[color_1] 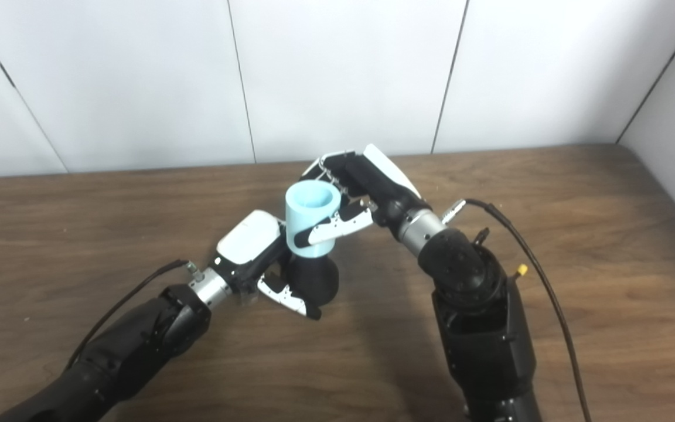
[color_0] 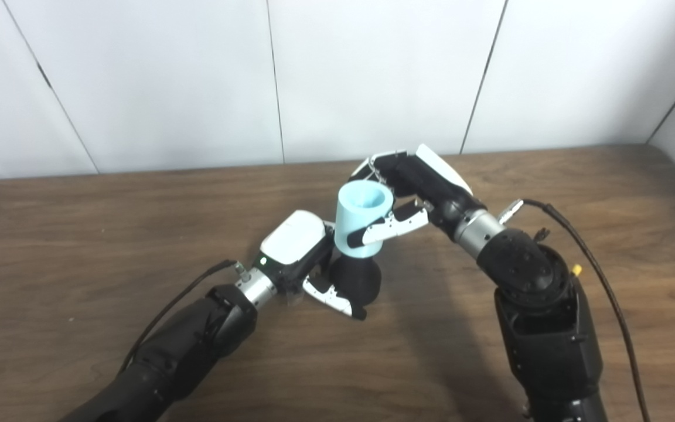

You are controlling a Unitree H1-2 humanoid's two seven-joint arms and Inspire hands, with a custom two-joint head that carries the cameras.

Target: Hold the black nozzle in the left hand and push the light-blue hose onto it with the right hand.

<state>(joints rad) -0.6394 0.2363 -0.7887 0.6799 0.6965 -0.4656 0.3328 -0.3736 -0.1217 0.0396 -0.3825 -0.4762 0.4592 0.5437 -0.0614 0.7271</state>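
Gripping the black nozzle (color_0: 356, 282) low over the brown worktop (color_0: 79, 246), the left hand (color_0: 296, 249) has its fingers (color_0: 334, 299) curled around the flared black body. Directly on top sits the light-blue hose (color_0: 361, 220), a short tube standing nearly upright with its open mouth facing up and its lower end meeting the nozzle. The right hand (color_0: 416, 181) pinches the hose, thumb across its front and the other fingers behind it.

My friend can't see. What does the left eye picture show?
Two robot hands meet over a brown table: the right hand holds a light-blue hose upright on top of a black nozzle, which the left hand grips. Behind is a white wall.
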